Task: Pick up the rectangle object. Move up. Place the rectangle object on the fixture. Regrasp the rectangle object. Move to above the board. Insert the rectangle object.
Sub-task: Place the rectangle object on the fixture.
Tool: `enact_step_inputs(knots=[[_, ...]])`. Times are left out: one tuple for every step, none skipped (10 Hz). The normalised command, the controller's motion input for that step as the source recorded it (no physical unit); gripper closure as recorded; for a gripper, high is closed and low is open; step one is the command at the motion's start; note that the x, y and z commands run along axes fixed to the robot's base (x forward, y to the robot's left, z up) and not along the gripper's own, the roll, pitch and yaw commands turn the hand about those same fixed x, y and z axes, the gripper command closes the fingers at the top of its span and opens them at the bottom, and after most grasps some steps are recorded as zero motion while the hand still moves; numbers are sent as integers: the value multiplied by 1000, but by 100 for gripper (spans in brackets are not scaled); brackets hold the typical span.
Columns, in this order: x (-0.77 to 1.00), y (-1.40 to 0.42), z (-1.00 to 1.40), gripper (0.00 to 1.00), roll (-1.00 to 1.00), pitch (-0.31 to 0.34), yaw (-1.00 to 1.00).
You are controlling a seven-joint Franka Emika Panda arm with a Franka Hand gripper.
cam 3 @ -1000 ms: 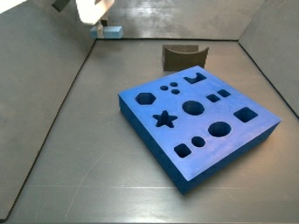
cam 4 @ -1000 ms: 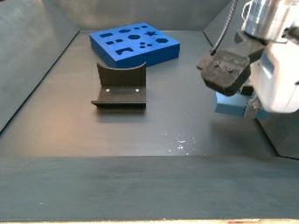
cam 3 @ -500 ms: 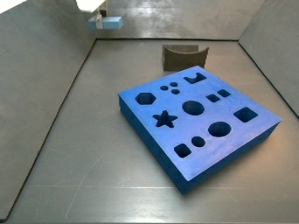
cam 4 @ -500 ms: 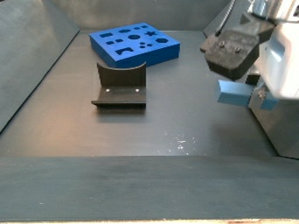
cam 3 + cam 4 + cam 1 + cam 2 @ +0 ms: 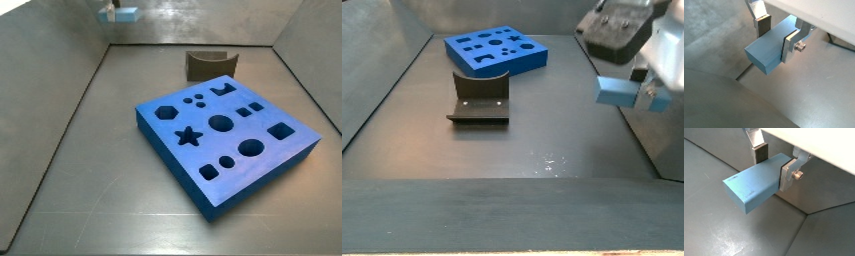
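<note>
My gripper (image 5: 776, 36) is shut on the rectangle object (image 5: 767, 50), a light-blue block held across its width between the silver finger plates and sticking out past them in both wrist views (image 5: 751, 187). It hangs well above the floor at the enclosure's edge; in a side view the block (image 5: 619, 92) shows under the gripper (image 5: 639, 82), and far back in a side view (image 5: 123, 15). The dark fixture (image 5: 478, 100) stands on the floor beside the board (image 5: 494, 49). The bright-blue board (image 5: 227, 137) with shaped cut-outs lies apart from the fixture (image 5: 210, 64).
Grey walls close in the dark floor on all sides; the gripper hangs close to one wall (image 5: 657, 150). A floor seam (image 5: 744, 71) runs below the held block.
The gripper has risen steadily with the rectangle object, from already clear of the floor to well above it. Board and fixture have not moved.
</note>
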Motion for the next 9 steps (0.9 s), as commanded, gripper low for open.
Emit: enact_step_inputs(knots=[[-52, -2, 923, 100, 145, 90, 8], [-48, 1, 815, 100, 138, 95, 8], [-34, 2, 665, 100, 120, 94, 7], [-29, 5, 546, 100, 111, 102, 8], [-26, 5, 464, 100, 116, 104, 8], [-24, 0, 297, 100, 127, 108, 10], [-20, -7, 168, 100, 126, 111, 12], [1000, -549, -115, 100, -31, 13, 1000], [1000, -547, -121, 100, -32, 13, 1000]])
